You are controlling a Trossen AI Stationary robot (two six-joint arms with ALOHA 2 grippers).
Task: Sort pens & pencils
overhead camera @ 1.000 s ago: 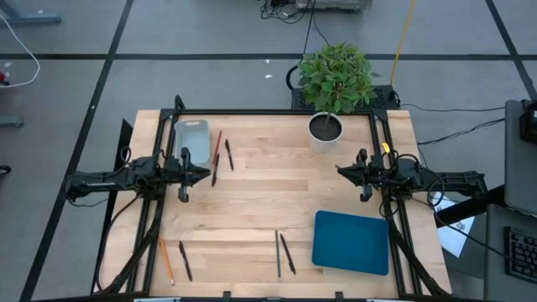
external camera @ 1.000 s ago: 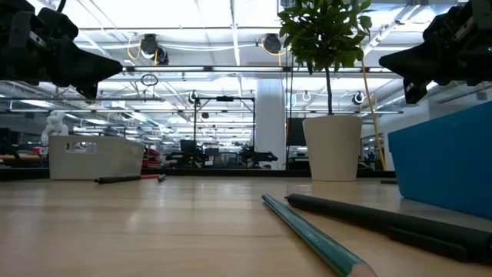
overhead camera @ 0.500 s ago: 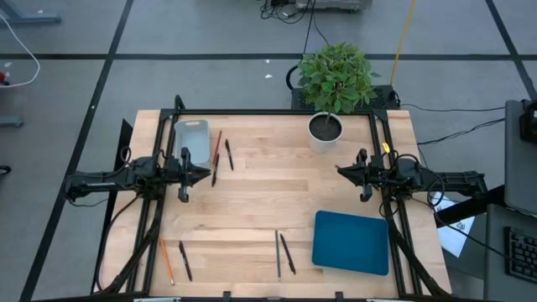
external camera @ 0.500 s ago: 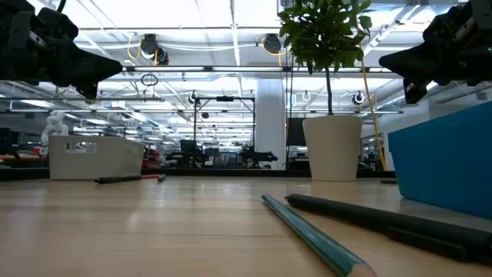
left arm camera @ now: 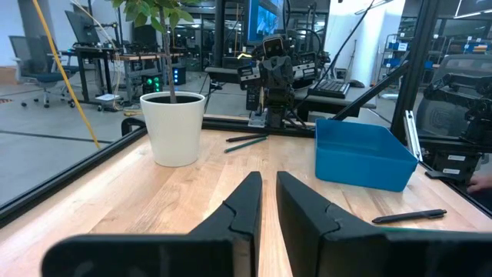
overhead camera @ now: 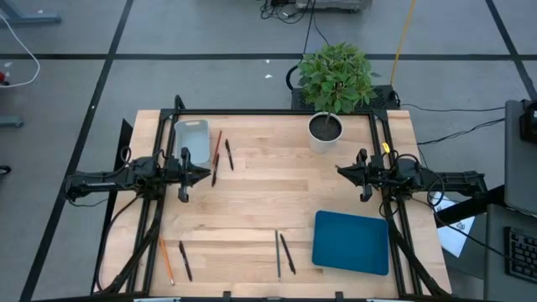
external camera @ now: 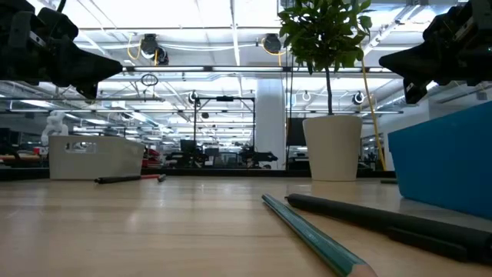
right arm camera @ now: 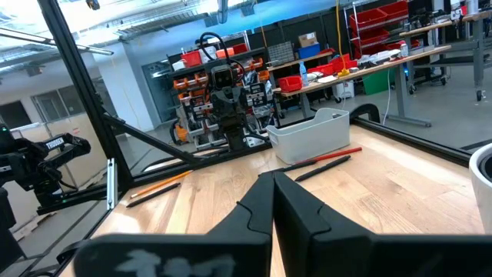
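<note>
Pens and pencils lie flat on the wooden table in three groups. A red pencil and two black pens lie beside the white tray. An orange pencil and a black pen are at the near left. A green pencil and a black pen lie left of the blue tray. My left gripper hovers slightly open at mid-left. My right gripper hovers shut at mid-right. Both are raised off the table and point at each other.
A white pot with a green plant stands at the far edge, right of centre. A black frame runs along the far and side edges. Bare wood lies between the two grippers. The low view shows the green pencil and a pen close to the near edge.
</note>
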